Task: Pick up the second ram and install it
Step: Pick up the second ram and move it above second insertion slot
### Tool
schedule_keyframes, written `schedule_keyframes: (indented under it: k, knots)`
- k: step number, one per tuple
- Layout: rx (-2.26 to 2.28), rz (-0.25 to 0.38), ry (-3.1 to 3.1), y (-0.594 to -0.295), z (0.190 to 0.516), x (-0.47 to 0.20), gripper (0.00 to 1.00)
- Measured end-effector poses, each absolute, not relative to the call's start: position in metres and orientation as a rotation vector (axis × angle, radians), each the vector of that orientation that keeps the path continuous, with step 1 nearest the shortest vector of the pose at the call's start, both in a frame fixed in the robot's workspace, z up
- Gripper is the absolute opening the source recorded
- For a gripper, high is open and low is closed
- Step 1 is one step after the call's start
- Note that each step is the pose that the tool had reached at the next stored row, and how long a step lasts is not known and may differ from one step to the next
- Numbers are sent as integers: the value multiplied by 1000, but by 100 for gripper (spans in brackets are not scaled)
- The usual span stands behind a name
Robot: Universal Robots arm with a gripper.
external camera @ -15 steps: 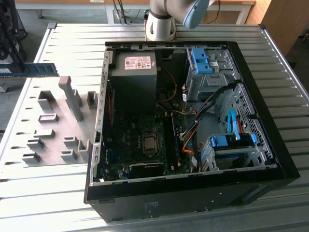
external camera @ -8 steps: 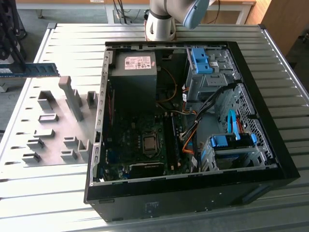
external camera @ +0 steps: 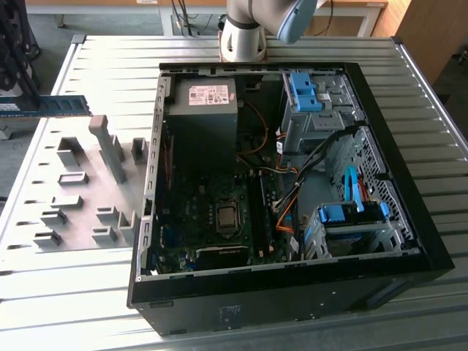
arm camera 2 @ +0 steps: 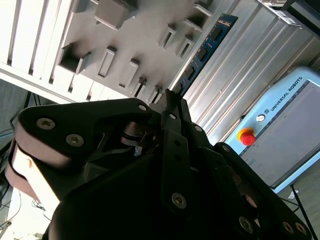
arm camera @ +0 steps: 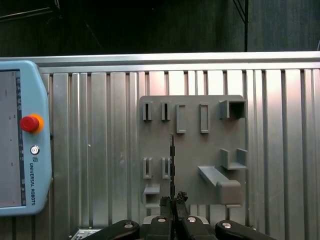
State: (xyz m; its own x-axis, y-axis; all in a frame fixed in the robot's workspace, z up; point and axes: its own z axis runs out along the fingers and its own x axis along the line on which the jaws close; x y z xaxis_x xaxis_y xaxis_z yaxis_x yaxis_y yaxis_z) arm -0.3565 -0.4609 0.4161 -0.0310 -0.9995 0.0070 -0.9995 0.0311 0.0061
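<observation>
The gripper (arm camera: pixel 173 199) is closed on the middle of the second ram (arm camera: pixel 172 165), fingertips pinching its flat faces. The blue stick runs straight out from the fingertips, edge-on in the first wrist view. In the exterior view the second ram (external camera: pixel 51 106) hangs level above the grey fixture plate (external camera: pixel 91 194), apart from it, one end pointing to the exterior view's right, toward the open computer case (external camera: pixel 150 183), whose black memory slots (external camera: pixel 257 212) lie well apart

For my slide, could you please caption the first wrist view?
The pincer grips the second RAM stick edge-on over the grey fixture plate.
</observation>
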Motion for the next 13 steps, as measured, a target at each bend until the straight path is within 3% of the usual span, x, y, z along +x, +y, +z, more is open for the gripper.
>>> schedule_keyframes:
  k: [13]
  knots:
    - [2180,1,-2249,-461,416,-354,14]
